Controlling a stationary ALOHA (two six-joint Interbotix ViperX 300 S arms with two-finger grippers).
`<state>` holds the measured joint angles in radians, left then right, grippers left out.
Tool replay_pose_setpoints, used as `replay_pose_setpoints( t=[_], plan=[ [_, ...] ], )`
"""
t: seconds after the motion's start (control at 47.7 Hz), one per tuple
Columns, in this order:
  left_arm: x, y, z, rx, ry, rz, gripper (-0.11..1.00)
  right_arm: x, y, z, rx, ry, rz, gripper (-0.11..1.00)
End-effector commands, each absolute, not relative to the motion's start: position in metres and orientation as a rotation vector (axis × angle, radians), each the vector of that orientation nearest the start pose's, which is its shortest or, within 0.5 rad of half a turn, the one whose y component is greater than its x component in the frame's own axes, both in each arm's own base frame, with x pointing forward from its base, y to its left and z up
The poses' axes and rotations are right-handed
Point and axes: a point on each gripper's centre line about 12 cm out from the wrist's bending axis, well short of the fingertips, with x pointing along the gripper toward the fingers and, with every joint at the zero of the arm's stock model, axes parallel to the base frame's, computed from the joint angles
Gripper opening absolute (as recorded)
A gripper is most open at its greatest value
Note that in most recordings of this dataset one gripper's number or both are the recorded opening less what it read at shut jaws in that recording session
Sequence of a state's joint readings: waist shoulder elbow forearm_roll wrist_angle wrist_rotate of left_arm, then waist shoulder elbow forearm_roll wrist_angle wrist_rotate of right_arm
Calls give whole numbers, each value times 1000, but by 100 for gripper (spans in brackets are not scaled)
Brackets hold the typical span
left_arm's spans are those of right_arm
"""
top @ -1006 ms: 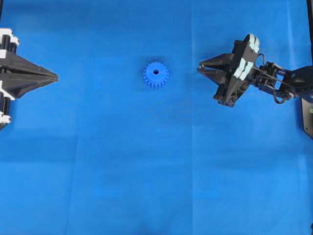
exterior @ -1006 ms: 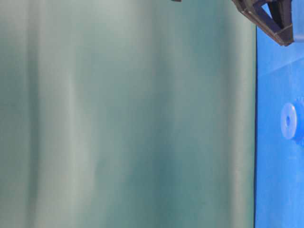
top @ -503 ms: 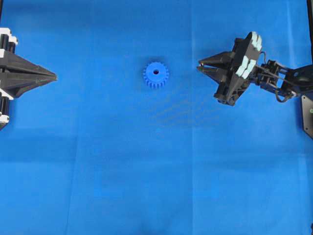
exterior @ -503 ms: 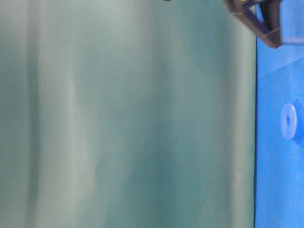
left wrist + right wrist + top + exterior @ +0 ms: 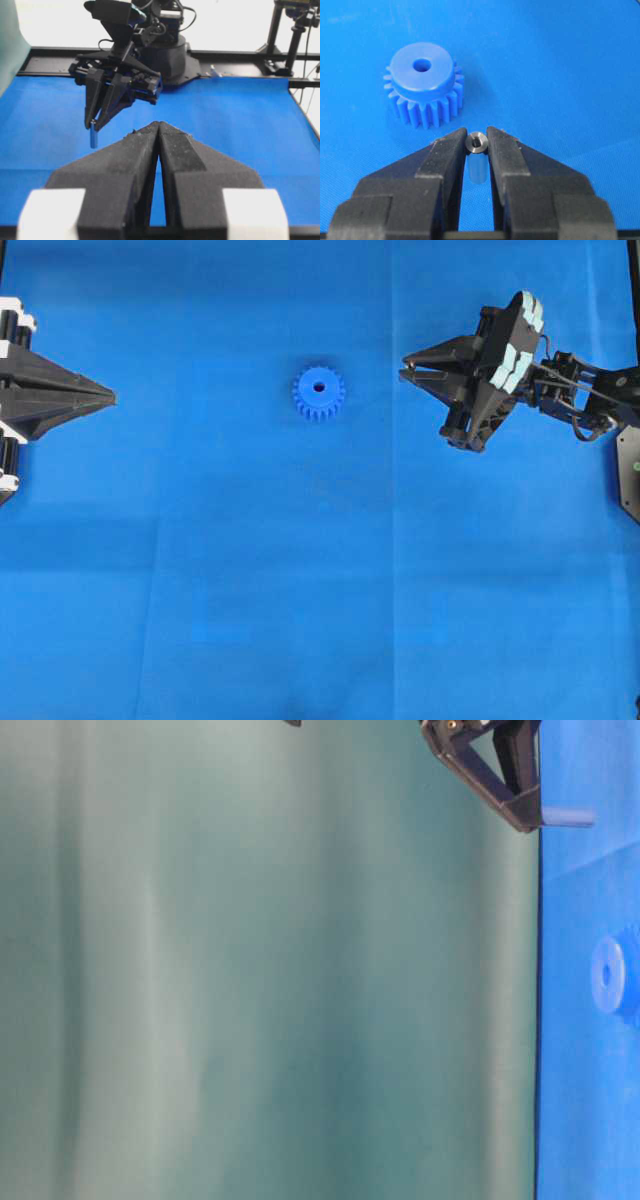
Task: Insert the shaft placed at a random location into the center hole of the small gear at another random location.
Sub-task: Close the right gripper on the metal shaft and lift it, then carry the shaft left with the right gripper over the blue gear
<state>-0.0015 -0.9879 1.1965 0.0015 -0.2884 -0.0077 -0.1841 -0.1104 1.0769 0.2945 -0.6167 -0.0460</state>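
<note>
Right gripper (image 5: 477,145) clenched on shaft (image 5: 476,142), held above table, right of gear (image 5: 319,393). Left gripper (image 5: 158,125) clenched empty, far left of gear.

Bright, even light throughout; the table-level view is soft and blurred, the backlit window glares white.

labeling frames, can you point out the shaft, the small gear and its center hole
shaft (image 5: 477,141): right wrist view, its top end face.
small gear (image 5: 319,395): overhead view, its hub rim.
center hole (image 5: 422,65): right wrist view, the dark opening.
</note>
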Motion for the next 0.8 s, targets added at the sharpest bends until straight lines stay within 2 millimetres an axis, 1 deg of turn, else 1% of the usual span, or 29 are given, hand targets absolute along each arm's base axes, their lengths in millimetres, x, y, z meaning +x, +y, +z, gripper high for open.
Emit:
replay_pose_setpoints(
  t=[0.0,0.147,0.44,0.566,0.776],
  plan=[
    [195,-1,292,-6,-87,-6,0,304,-77,152,195,303,-384,3],
    [195,-1,292,-6,-89,-6,0,319,-79,153,199,315,-376,3],
    [195,-1,293,-8,-89,-5,0,364,-80,159,195,312,-345,3],
    [195,-1,292,-8,-86,-5,0,379,-79,163,194,299,-332,3],
    [195,-1,291,-8,-81,-4,0,399,-75,164,189,299,-310,3]
  ],
)
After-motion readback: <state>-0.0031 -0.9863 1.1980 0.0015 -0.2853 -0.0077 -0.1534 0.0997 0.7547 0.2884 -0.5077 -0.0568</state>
